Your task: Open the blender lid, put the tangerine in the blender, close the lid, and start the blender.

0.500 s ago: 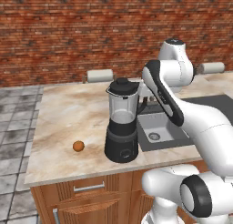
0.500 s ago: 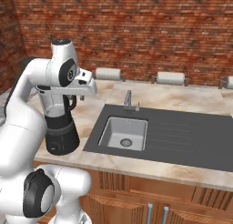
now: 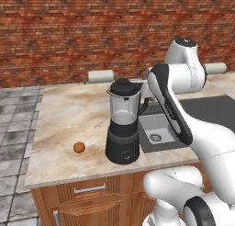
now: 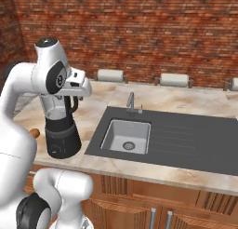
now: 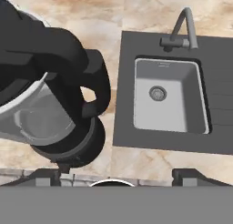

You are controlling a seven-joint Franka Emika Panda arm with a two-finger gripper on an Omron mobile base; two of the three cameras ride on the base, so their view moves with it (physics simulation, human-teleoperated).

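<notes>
I have swung nearer the blender [image 3: 123,128]; my gripper [image 5: 116,174] gapes empty, with the lid [image 3: 124,86] unlifted, at the left of my hand view.

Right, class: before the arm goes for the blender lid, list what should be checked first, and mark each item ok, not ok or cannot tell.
1. Lid seated on the blender: ok.
2. Blender standing upright on the counter: ok.
3. Tangerine lying free on the counter, apart from the blender: ok.
4. End effector open and holding nothing: ok.
5. End effector lined up over the lid's knob: not ok, it looks down beside the jar.
6. Jar empty: cannot tell.
</notes>
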